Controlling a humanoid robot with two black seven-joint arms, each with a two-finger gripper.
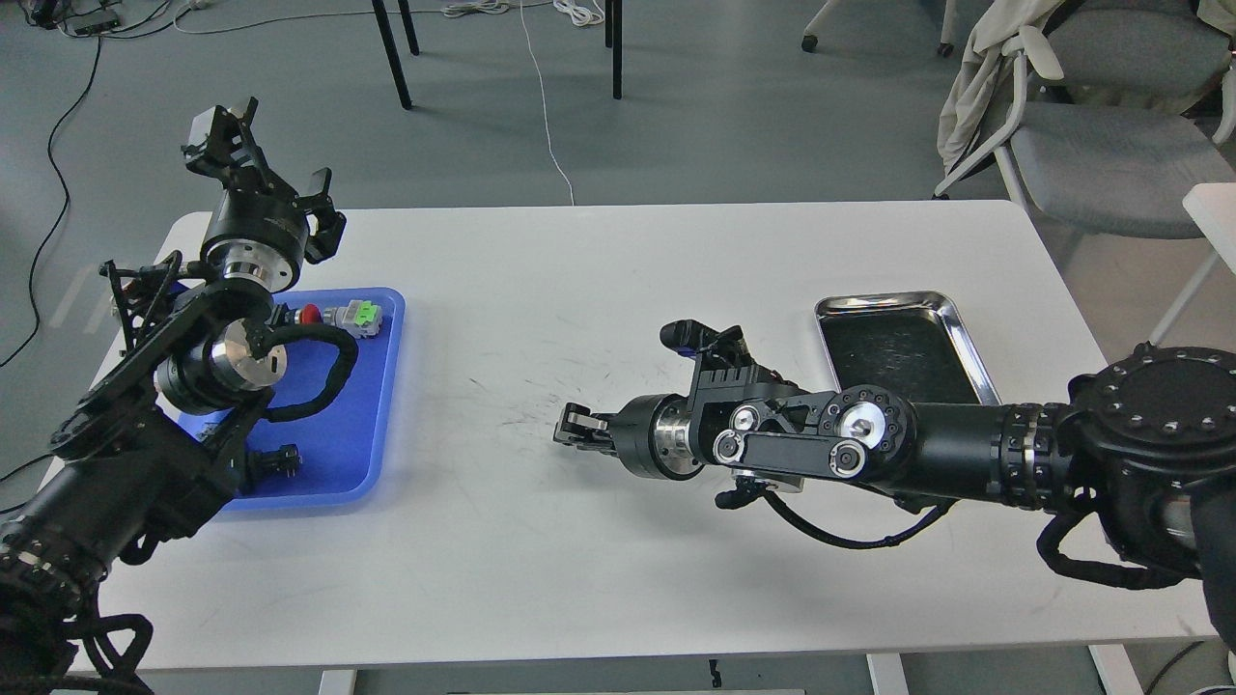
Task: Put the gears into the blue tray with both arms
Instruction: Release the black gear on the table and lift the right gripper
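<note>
The blue tray (372, 425) lies at the table's left side, half covered by my left arm. No gears show anywhere; any in the tray are hidden by the arm. My left gripper (266, 169) is raised above the tray's far edge and points away, its fingers wide open. My right gripper (570, 425) hovers low over the middle of the table and points left toward the tray, well short of it. Its fingers are opening.
In the blue tray lie a red push-button (310, 314), a grey-and-green connector (355, 317) and a small black part (282, 459). A steel tray (956, 333) with a bare black bottom sits at the right. Chairs stand beyond the table.
</note>
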